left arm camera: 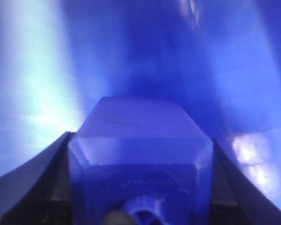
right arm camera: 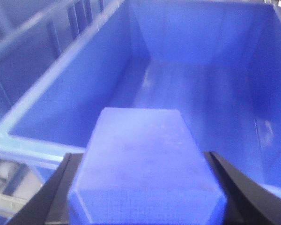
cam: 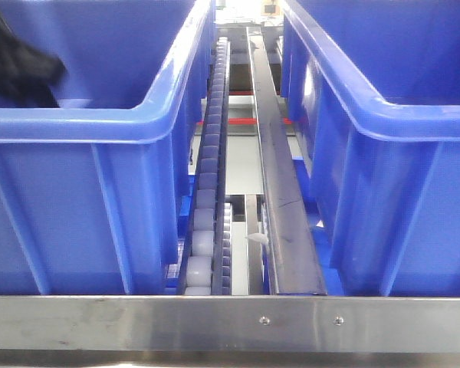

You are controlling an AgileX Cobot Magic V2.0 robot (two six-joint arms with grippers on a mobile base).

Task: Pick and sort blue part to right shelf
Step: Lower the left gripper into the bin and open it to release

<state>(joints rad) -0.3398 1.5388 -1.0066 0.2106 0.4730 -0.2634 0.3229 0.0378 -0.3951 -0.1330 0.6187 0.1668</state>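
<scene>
The right tool (right arm camera: 140,161) is clamped on a boxy blue plastic part (right arm camera: 140,136), poised over the near rim of a large deep-blue plastic bin (right arm camera: 215,42) on the grey steel-framed shelf (cam: 230,322). I'd carry it well in over the bin floor, lower it, then let go. The left tool (left arm camera: 139,145) likewise grips a blue block (left arm camera: 140,122), with blue walls close around it.

The right pincer (right arm camera: 143,197) grips a blue part (right arm camera: 140,150) over the near rim of a deep blue bin (right arm camera: 192,42).
</scene>
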